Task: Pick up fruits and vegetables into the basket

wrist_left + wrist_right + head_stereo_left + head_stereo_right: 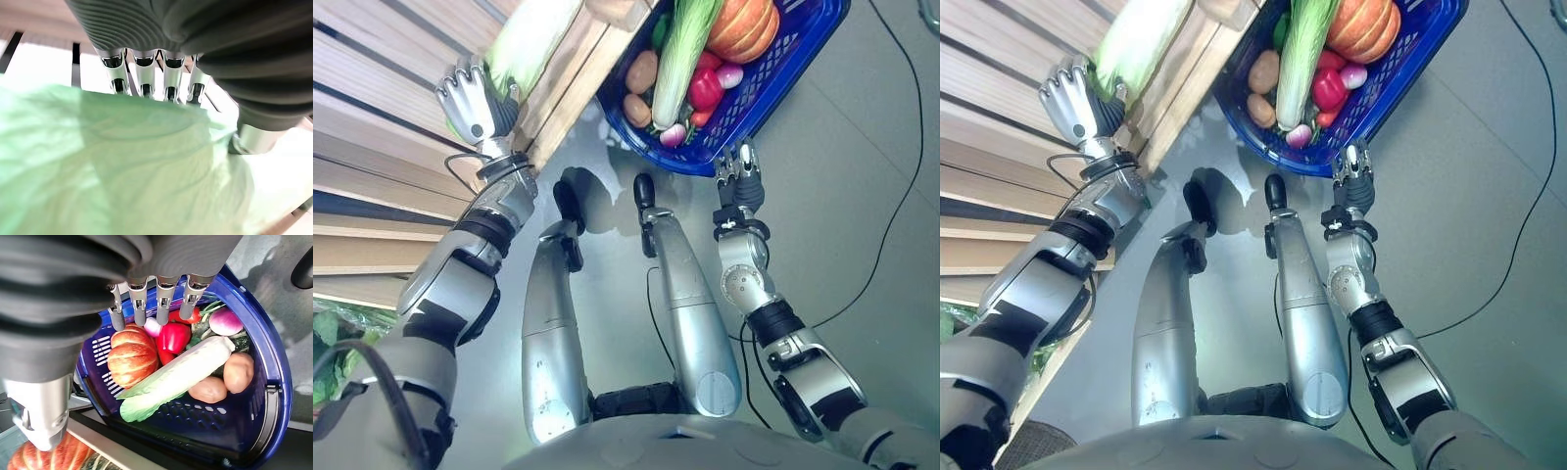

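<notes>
Left hand: your left hand (470, 98) is reaching up onto the slatted wooden shelf (382, 117), its fingers (142, 81) curling over a long pale-green leafy cabbage (112, 161) with the thumb placed at the other side, so you are about to grip it.
Cabbage on shelf: it is lying along the shelf's edge, beside a pale wooden crate (573, 69).
Right hand: your right hand (739, 176) is hanging just beside the near rim of the blue plastic slotted basket (783, 69), fingers (161, 306) straight and relaxed, holding nothing.
Basket contents: you are looking at an orange ribbed pumpkin (132, 357), a red bell pepper (172, 337), a second long green-and-white cabbage (171, 379) lying across the middle, two brown potatoes (238, 371), and two small pink-and-white radishes (225, 321).
Basket position: it is sitting on the grey floor (842, 225), touching the crate's corner.
</notes>
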You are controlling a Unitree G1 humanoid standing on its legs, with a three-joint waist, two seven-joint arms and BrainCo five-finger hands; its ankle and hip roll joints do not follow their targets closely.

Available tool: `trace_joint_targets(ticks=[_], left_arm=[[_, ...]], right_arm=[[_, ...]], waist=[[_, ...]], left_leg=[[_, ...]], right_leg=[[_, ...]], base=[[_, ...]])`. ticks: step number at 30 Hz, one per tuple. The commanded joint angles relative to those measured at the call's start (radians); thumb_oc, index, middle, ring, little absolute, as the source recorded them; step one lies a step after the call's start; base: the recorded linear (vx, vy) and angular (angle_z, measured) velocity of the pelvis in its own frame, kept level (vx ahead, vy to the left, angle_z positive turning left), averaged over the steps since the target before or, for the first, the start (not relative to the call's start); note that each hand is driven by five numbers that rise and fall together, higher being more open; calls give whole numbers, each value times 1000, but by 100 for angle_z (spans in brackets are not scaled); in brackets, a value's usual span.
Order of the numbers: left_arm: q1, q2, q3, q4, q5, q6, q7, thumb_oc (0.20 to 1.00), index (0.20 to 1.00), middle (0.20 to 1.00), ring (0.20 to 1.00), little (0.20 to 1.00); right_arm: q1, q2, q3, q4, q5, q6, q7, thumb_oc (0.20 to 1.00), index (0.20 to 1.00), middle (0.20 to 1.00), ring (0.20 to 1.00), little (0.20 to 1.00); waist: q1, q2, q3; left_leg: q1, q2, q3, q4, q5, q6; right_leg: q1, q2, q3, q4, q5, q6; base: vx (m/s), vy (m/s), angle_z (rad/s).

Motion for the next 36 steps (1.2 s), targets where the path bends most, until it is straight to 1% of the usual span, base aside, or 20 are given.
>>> trace_joint_targets(ticks=[1,4,8,12,13,14,16,17,18,21,23,24,25,27,28,29,30,31,32,36], left_arm=[[56,101,67,-2,47,31,-2,200,200,200,200,200],[80,128,89,-33,62,35,-10,200,200,200,200,200],[153,147,151,-86,101,-8,15,200,200,200,200,200],[257,157,218,-165,145,-97,42,200,200,200,200,200],[280,162,229,-195,153,-104,36,200,200,200,200,200],[308,163,247,-232,161,-132,35,200,200,200,200,200],[384,166,278,-299,176,-203,41,200,200,200,200,200],[418,161,291,-333,189,-228,40,200,200,200,200,200],[473,156,313,-399,193,-266,30,200,200,200,200,200],[541,136,349,-501,204,-342,2,200,200,200,200,200],[603,109,380,-606,212,-403,-47,200,200,200,200,200],[612,104,387,-618,215,-428,-48,200,200,200,200,200],[642,97,395,-692,179,-498,-103,200,200,200,200,200],[671,73,408,-750,178,-549,-167,200,200,200,200,200],[682,64,409,-783,147,-590,-210,200,200,200,200,200],[693,57,417,-808,123,-596,-246,200,200,200,200,200],[701,47,418,-821,93,-619,-278,200,200,200,200,200],[715,32,413,-844,47,-653,-347,200,200,200,200,200],[722,23,403,-854,10,-685,-395,200,200,200,200,200],[748,2,378,-883,-86,-715,-536,200,200,200,200,200]], right_arm=[[82,15,-17,-110,-44,-17,24,1000,1000,1000,1000,1000],[97,12,-28,-132,-56,7,23,1000,1000,1000,1000,1000],[123,14,-43,-159,-94,28,30,1000,1000,1000,1000,1000],[154,13,-62,-179,-108,22,40,1000,1000,1000,1000,1000],[160,11,-66,-183,-109,23,43,1000,1000,1000,1000,1000],[166,9,-74,-189,-107,19,51,1000,1000,1000,1000,1000],[185,10,-91,-196,-115,17,67,1000,1000,1000,1000,1000],[193,11,-95,-198,-119,15,69,1000,1000,1000,1000,1000],[205,9,-104,-210,-128,16,71,1000,1000,1000,1000,1000],[219,12,-110,-229,-146,8,83,1000,1000,1000,1000,1000],[229,19,-115,-245,-153,6,79,1000,1000,1000,1000,1000],[230,19,-114,-248,-151,2,85,1000,1000,1000,1000,1000],[236,23,-120,-253,-170,-2,80,1000,1000,1000,1000,1000],[241,24,-119,-268,-198,3,77,1000,1000,1000,1000,1000],[243,25,-115,-279,-189,10,91,1000,1000,1000,1000,1000],[244,24,-115,-282,-183,12,98,1000,1000,1000,1000,1000],[244,25,-116,-287,-197,10,112,1000,1000,1000,1000,1000],[245,28,-112,-304,-236,11,118,1000,1000,1000,1000,1000],[243,25,-107,-318,-266,15,132,1000,1000,1000,1000,1000],[239,8,-95,-353,-318,55,154,1000,1000,1000,1000,1000]], waist=[[31,2,-60],[32,7,-60],[39,14,-60],[58,21,-60],[62,22,-60],[69,23,-60],[83,29,-88],[88,31,-102],[99,35,-127],[117,37,-159],[130,36,-196],[131,36,-198],[141,39,-226],[150,41,-258],[154,42,-274],[157,42,-284],[160,43,-294],[165,44,-312],[169,44,-328],[180,48,-375]], left_leg=[[77,-51,42,-29,-78,-39],[143,-54,42,-48,-81,-37],[239,-59,36,-99,-66,-38],[346,-69,16,-150,-54,-38],[376,-74,10,-169,-50,-38],[407,-79,2,-189,-45,-38],[470,-89,-18,-245,-30,-38],[495,-95,-28,-268,-24,-36],[532,-101,-45,-309,-13,-35],[584,-105,-68,-366,3,-36],[645,-110,-90,-428,14,-33],[655,-111,-93,-438,17,-32],[695,-110,-105,-487,30,-34],[746,-109,-120,-551,43,-30],[771,-107,-123,-584,52,-30],[790,-106,-126,-603,58,-30],[800,-105,-130,-616,62,-29],[827,-102,-140,-649,73,-27],[840,-99,-143,-665,78,-26],[887,-90,-147,-705,86,-25]], right_leg=[[112,22,-64,-103,42,66],[180,22,-65,-124,35,62],[275,22,-63,-174,37,59],[386,13,-69,-226,33,52],[416,13,-70,-245,34,50],[448,11,-70,-265,35,48],[516,9,-70,-322,39,44],[543,9,-71,-348,41,42],[586,10,-73,-390,46,39],[652,7,-84,-455,54,35],[719,4,-91,-524,68,36],[729,3,-92,-534,72,37],[781,-1,-101,-587,86,41],[834,-3,-109,-649,104,45],[861,-4,-114,-680,115,48],[880,-3,-114,-699,122,50],[891,-5,-116,-711,127,53],[915,-6,-122,-734,138,57],[927,-8,-127,-747,144,59],[972,-11,-141,-782,155,62]], base=[[0,0,0],[27,40,3],[33,22,3],[39,17,6],[33,5,12],[58,1,15],[89,-8,16],[123,-23,26],[110,-30,27],[93,-37,18],[104,-30,20],[106,-19,15],[106,-12,21],[119,-7,28],[89,-5,22],[65,-7,16],[74,-13,13],[49,-19,12],[70,-23,14],[90,-13,13]])
